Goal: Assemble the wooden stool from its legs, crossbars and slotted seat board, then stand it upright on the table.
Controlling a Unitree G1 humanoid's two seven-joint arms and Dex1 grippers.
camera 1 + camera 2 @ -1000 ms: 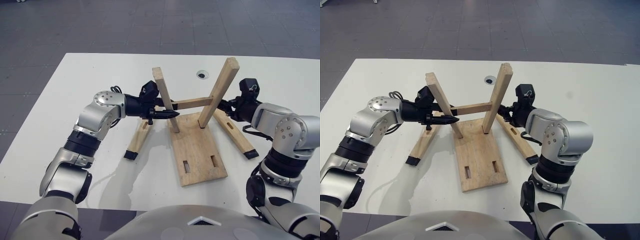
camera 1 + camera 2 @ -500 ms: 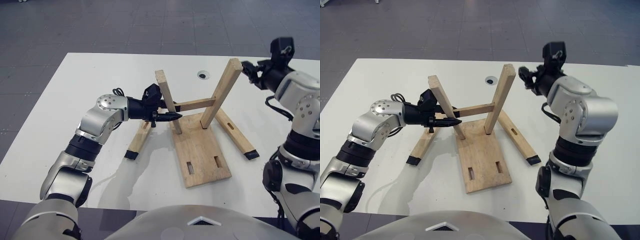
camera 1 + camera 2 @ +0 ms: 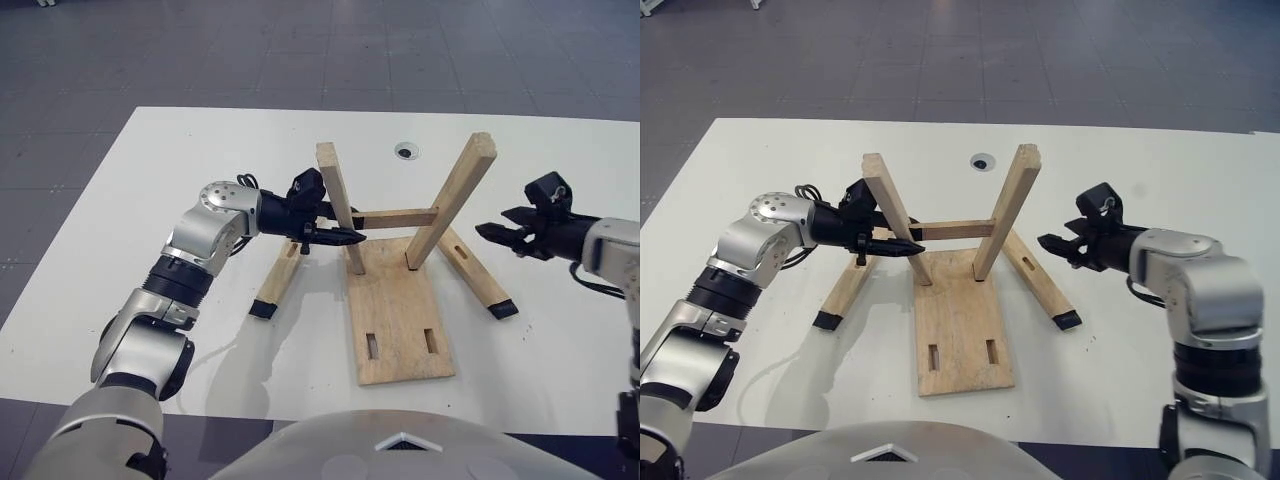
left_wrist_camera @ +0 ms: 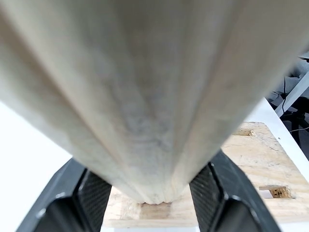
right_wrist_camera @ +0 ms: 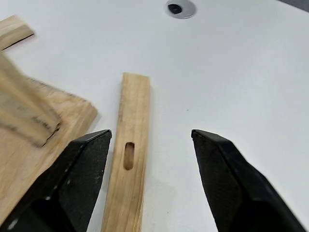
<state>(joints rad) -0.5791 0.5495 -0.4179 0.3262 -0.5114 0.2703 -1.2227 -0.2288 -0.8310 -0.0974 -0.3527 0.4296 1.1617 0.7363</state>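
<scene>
White table [image 3: 170,150] — seat board [image 3: 400,315], loose legs [image 3: 276,278]

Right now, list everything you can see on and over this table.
seat board: 1, light wood, flat at the table's centre, two near slots empty
left standing leg: 1, light wood, tilted in a far slot
right standing leg: 1, light wood, tilted in the other far slot
crossbar: 1, light wood, joining the standing legs
loose legs: 2, light wood with black tips, flat on the table, one left and one right of the board
cable hole: 1, dark, far side
table: 1, white
left gripper: black, shut on the left standing leg
right gripper: black, open, over the right loose leg
</scene>
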